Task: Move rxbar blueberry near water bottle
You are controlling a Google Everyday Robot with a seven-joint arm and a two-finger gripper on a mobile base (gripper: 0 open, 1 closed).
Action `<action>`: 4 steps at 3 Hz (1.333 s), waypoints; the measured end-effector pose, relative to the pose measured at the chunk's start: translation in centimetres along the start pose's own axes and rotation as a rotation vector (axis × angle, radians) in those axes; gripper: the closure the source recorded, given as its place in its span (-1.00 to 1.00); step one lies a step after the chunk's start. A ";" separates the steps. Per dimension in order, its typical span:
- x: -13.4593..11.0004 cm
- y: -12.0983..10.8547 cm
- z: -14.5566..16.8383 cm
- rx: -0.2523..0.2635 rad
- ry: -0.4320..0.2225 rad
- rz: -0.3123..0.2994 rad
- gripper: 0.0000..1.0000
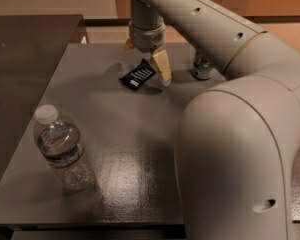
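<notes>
The rxbar blueberry (pixel 137 76), a dark navy bar with white lettering, lies on the grey table (pixel 115 134) at the far middle. My gripper (pixel 146 58) hangs straight over it with its jaws apart. The right tan finger (pixel 161 67) reaches down at the bar's right end. The left finger (pixel 127 45) is behind the bar's far side. The water bottle (pixel 59 149), clear with a white cap, stands at the near left, far from the bar.
A green-and-white soda can (pixel 202 66) stands at the far right, partly behind my arm. My arm's large elbow (pixel 230 154) fills the right foreground. A darker table (pixel 25 59) adjoins on the left.
</notes>
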State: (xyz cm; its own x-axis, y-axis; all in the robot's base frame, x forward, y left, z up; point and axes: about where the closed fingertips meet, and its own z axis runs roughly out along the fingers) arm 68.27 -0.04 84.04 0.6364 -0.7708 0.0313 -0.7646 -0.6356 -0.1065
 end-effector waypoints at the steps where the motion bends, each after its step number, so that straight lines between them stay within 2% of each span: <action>1: 0.1 0.3 0.6 -0.022 0.013 -0.023 -0.62; 3: -0.5 0.5 0.6 -0.033 0.006 -0.061 0.30; 4: -0.6 0.8 0.2 -0.026 -0.012 -0.059 0.76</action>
State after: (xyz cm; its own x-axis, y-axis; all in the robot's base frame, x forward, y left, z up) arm 67.25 -0.07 83.73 0.6816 -0.7313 0.0251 -0.7279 -0.6811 -0.0789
